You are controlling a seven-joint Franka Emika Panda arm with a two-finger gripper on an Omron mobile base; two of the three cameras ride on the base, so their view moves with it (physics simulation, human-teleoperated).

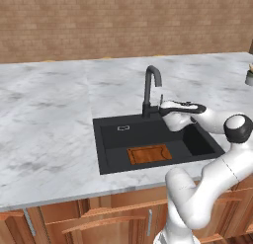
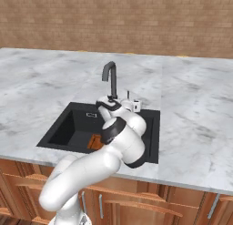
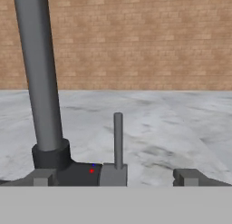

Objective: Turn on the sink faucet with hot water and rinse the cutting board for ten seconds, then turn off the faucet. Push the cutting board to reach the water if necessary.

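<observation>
Marble counter, hand (image 3: 115,177) spread wide, straddling sink faucet (image 3: 38,82) lever (image 3: 118,141), seemingly untouched.

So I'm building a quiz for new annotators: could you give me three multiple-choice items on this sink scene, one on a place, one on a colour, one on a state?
1. Where does the cutting board lie?
A. on the marble counter
B. on the floor of the sink
C. propped against the brick wall

2. What colour is the sink faucet?
A. matte black
B. chrome
C. white

3. Is water running from the spout?
A. yes, onto the board
B. yes, beside the board
C. no

Answers: 1 B, the orange-brown board lies flat inside the black basin near its front edge. 2 A, the gooseneck is black like the basin. 3 C, no stream shows under the spout, while the gripper stands open around the upright lever.
</observation>
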